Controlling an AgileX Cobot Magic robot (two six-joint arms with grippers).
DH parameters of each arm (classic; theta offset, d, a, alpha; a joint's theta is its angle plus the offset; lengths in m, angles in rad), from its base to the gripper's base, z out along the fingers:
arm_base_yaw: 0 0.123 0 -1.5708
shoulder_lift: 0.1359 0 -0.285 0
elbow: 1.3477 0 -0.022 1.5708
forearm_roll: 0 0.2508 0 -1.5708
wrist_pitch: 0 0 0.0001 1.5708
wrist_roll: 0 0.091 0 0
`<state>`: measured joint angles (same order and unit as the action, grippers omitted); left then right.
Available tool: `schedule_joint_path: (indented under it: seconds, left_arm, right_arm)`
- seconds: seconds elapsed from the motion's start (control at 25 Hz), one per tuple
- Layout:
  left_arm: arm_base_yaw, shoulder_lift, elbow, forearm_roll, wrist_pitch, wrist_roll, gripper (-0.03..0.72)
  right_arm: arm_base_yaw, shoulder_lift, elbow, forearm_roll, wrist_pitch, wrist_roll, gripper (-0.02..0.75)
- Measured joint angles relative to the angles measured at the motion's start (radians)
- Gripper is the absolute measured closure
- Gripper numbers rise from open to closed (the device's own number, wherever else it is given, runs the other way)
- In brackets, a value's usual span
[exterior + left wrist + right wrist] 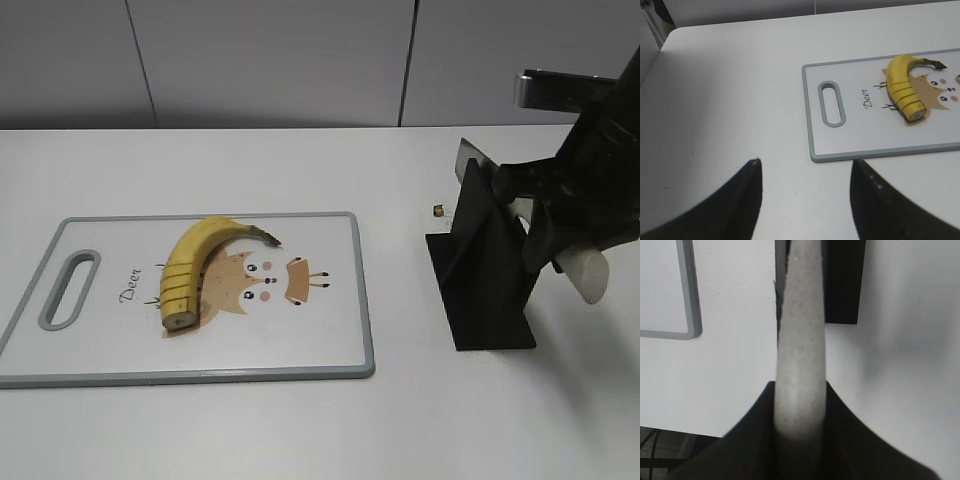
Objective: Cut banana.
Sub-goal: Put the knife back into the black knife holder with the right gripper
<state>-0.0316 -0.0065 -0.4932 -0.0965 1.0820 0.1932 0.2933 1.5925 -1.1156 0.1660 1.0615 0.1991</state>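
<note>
The yellow banana (pixel 195 262) lies on the white cutting board (pixel 365 300), its blunt near end sliced into several rounds that still sit together; it also shows in the left wrist view (pixel 900 82). My right gripper (pixel 800 390) is shut on the pale knife handle (pixel 801 330), which shows in the exterior view (pixel 588 272) at the black knife stand (pixel 490 270). The blade is mostly hidden by the stand. My left gripper (pixel 805 162) is open and empty above the bare table, left of the board (pixel 810 115).
A small brass-coloured object (pixel 438 210) lies on the table just left of the stand. The board's grey handle slot (pixel 68 290) is at its left end. The table's near edge shows at the bottom left of the right wrist view (pixel 670 432).
</note>
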Motion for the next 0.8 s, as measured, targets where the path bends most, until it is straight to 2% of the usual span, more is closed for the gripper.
schedule_joint_path:
  seconds: [0.12, 0.36, 0.44, 0.6, 0.8]
  left_arm:
    - [0.0, 0.0, 0.0, 0.0, 0.0, 0.0, 0.145]
    - [0.0, 0.0, 0.0, 0.0, 0.0, 0.0, 0.145]
    - [0.0, 0.0, 0.0, 0.0, 0.0, 0.0, 0.145]
    - [0.0, 0.0, 0.0, 0.0, 0.0, 0.0, 0.145]
    - [0.0, 0.0, 0.0, 0.0, 0.0, 0.0, 0.145]
  right_arm:
    - [0.004, 0.0, 0.0, 0.026, 0.012, -0.01, 0.516]
    - [0.01, 0.0, 0.0, 0.051, 0.006, -0.017, 0.269]
    - [0.01, 0.001, -0.004, 0.052, 0.004, -0.019, 0.222]
    - [0.01, -0.01, -0.048, 0.04, -0.001, -0.038, 0.177]
    - [0.01, -0.107, -0.08, 0.029, -0.008, -0.122, 0.172]
